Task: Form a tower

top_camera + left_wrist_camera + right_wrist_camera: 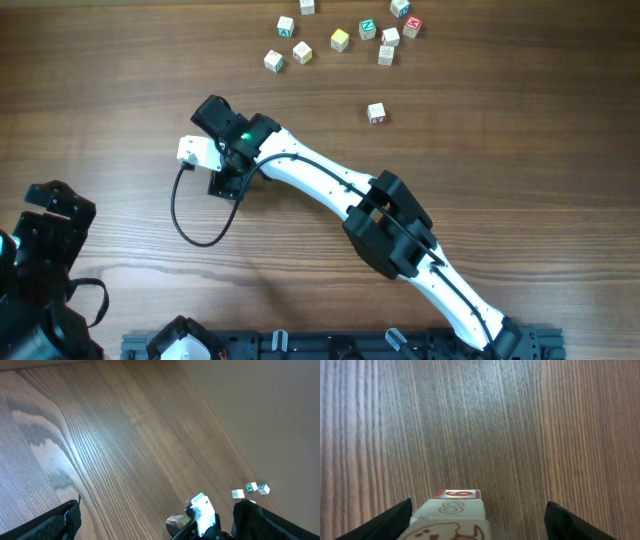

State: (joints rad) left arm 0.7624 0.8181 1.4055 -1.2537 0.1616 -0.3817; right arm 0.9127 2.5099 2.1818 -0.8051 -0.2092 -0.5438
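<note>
The right wrist view shows the tower [452,510] at bottom centre between the spread jaws of the right gripper [477,504], not clamped; overhead hides it. The left gripper [159,505] is wide open, empty.

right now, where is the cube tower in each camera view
overhead: hidden under the right claw.
left wrist: the tower sits at the bottom edge, centre, beside the white wrist camera.
right wrist: tower bottom centre, between the claw's open fingers.
shared landmark: the white wrist camera, left of centre overhead; wood table in all three.
</note>
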